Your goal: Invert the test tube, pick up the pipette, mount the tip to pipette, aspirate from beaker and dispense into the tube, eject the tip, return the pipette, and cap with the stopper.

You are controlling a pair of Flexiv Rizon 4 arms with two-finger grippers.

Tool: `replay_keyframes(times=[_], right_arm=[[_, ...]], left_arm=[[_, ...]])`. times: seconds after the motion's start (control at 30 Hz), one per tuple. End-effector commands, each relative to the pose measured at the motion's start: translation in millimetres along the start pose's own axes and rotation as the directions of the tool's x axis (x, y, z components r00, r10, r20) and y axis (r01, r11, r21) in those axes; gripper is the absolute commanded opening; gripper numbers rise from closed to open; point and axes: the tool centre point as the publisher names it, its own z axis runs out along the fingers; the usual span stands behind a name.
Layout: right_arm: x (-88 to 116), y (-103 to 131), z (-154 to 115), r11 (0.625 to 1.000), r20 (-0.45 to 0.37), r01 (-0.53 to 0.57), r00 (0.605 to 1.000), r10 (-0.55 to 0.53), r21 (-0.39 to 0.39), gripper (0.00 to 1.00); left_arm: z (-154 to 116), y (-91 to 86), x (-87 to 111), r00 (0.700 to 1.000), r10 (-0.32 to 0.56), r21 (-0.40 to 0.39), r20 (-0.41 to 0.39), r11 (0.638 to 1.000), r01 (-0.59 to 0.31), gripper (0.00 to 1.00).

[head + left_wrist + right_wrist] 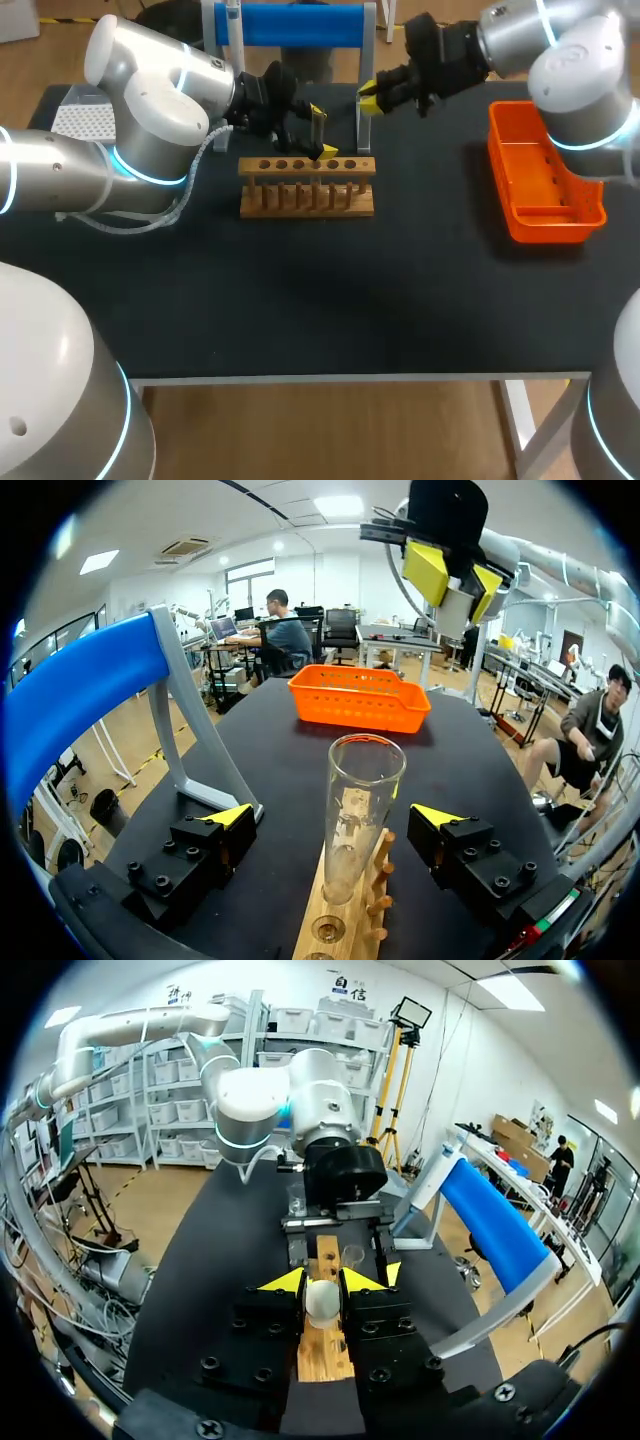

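Between the left gripper's [330,817] parted fingers, neither of them touching it, the glass test tube [360,780] stands upright, mouth up, in the wooden rack [307,187]. Past the rack's far end the right gripper [322,1282] hangs above the table, its yellow tips clamped from both sides on the whitish stopper [322,1300]. Farther off, the orange basket [540,185] sits near the table's right edge, and the blue-barred stand [290,25] rises at the back.

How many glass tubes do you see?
1. The glass tube stands upright in the wooden rack, between the left gripper's open fingers. Others may be hidden.
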Motion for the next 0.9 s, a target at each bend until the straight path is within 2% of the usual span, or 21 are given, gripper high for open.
replay_keyframes(times=[0.03, 0.6, 0.9], right_arm=[[-13.1, 7.8, 16.3, 1.000, -0.028, -0.003, 1.000, 0.004, 0.014, 0.00], [-32.7, 11.2, 46.4, 0.999, -0.035, -0.025, 0.999, 0.026, 0.034, 0.00], [-33.9, 14.2, 55.9, 0.999, -0.040, -0.024, 0.999, 0.025, 0.044, 0.00]], left_arm=[[0.0, 0.0, -1.2, 1.000, 0.000, -0.001, -0.004, 1.000, 0.000, 1.00], [0.0, 0.0, -1.2, 1.000, 0.000, -0.001, -0.004, 1.000, 0.000, 1.00], [0.0, 0.0, -1.2, 1.000, 0.000, -0.001, -0.004, 1.000, 0.000, 1.00]])
